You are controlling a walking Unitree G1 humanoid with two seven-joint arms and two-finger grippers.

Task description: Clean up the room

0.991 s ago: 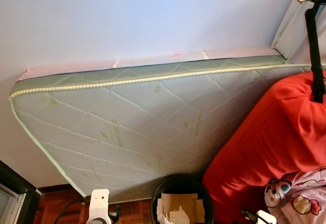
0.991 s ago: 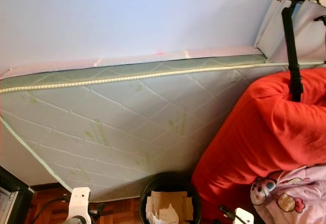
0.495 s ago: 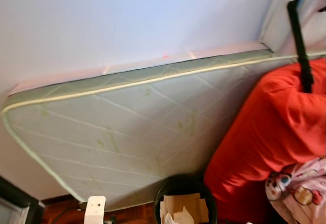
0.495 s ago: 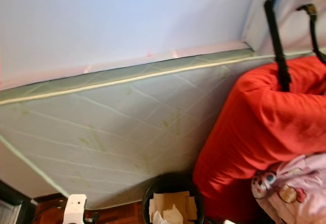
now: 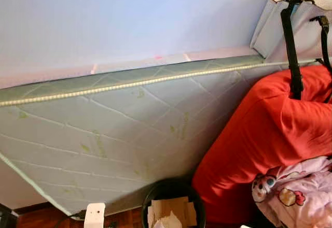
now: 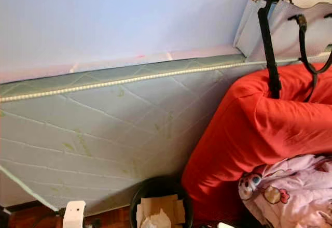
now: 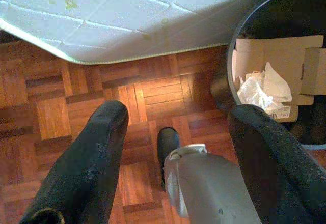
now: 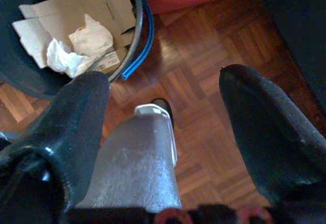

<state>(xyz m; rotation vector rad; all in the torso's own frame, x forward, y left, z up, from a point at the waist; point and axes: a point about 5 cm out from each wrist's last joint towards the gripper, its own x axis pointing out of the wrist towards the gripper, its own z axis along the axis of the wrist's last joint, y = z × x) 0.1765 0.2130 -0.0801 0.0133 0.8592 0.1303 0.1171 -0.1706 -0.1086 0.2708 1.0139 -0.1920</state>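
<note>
A round black bin (image 5: 171, 207) stands on the parquet floor in front of the leaning mattress, holding flattened cardboard (image 7: 270, 61) and crumpled white paper (image 8: 76, 46). My left gripper (image 7: 179, 113) hangs open above the floor with nothing between its fingers, and the bin (image 7: 277, 71) is just off to one side. My right gripper (image 8: 167, 79) is also open and empty over the parquet, beside the bin (image 8: 130, 25). A pink cartoon-print blanket (image 5: 293, 194) lies bunched against a big red cushion (image 5: 264, 140).
A quilted pale green mattress (image 5: 114, 134) leans against the light blue wall. A grey bag (image 5: 298, 20) with black straps rests behind the red cushion. A blue strip (image 8: 140, 56) lies along the bin's base. My silver leg (image 7: 204, 183) shows below the left gripper.
The whole picture has shifted left, so the camera has turned right. More of the grey bag and pink blanket shows now. Nothing in the room has moved.
</note>
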